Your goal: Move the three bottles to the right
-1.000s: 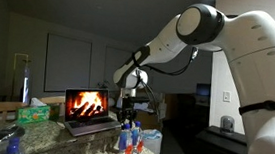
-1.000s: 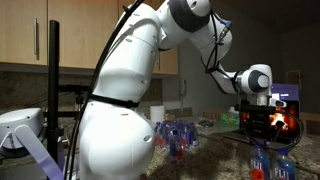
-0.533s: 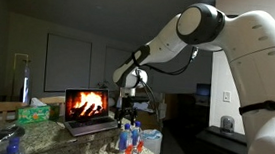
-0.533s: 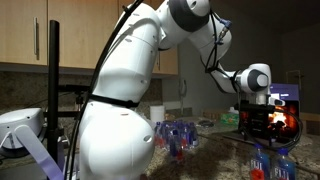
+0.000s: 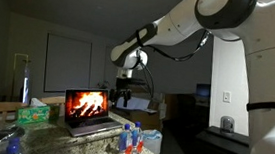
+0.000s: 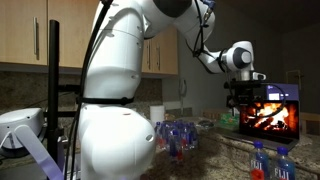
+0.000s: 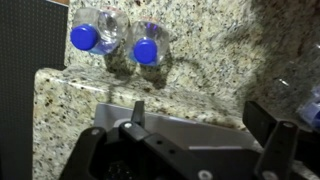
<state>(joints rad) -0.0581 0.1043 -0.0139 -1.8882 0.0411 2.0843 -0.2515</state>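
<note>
Gripper [image 5: 124, 90] raised, jaws spread wide, holding and touching nothing. Off to one side, close together, bottles [image 5: 130, 139] upright on granite counter [image 7: 200, 50]; two blue caps visible from above.

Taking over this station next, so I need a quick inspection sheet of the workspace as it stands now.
Surface: speckled granite counter, dim lighting.
Job's things: two blue-capped bottles upright, side by side near the counter edge in the wrist view; two also show in both exterior views; a third not made out.
Clutter: open laptop showing a fire, tissue box, tall slim object, pack of bottles.
Pincer: pincer raised off to one side of the bottles, open, holding nothing.
Cables: black cables along the arm.
Surroundings: wooden cabinets, dark room.
</note>
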